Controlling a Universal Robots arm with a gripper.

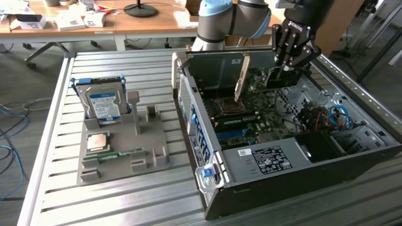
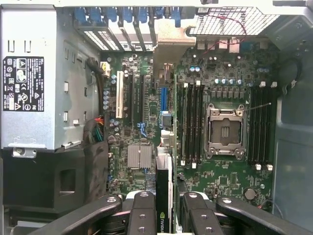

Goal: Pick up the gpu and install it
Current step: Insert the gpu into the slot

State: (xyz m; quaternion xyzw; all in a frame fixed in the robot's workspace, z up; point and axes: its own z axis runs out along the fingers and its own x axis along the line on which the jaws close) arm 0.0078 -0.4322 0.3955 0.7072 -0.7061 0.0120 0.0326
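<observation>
My gripper [image 1: 290,66] hangs over the open computer case [image 1: 207,141] and is shut on the gpu [image 1: 279,79], a thin dark card held upright on its edge. Its narrow metal bracket [image 1: 241,77] points toward the case's rear wall. In the wrist view the gpu [image 2: 165,171] shows edge-on between my fingers [image 2: 142,210], running over the motherboard [image 2: 220,181] between the expansion slots [image 2: 119,95] and the memory slots [image 2: 191,122]. Whether its lower edge touches a slot is hidden.
The empty CPU socket [image 1: 229,106] lies close beside the card. The power supply [image 1: 270,160] fills the case's near end. At the exterior view's left, a grey holder [image 1: 150,141] carries a hard drive [image 1: 103,103], a chip [image 1: 97,141] and a green memory stick [image 1: 113,155].
</observation>
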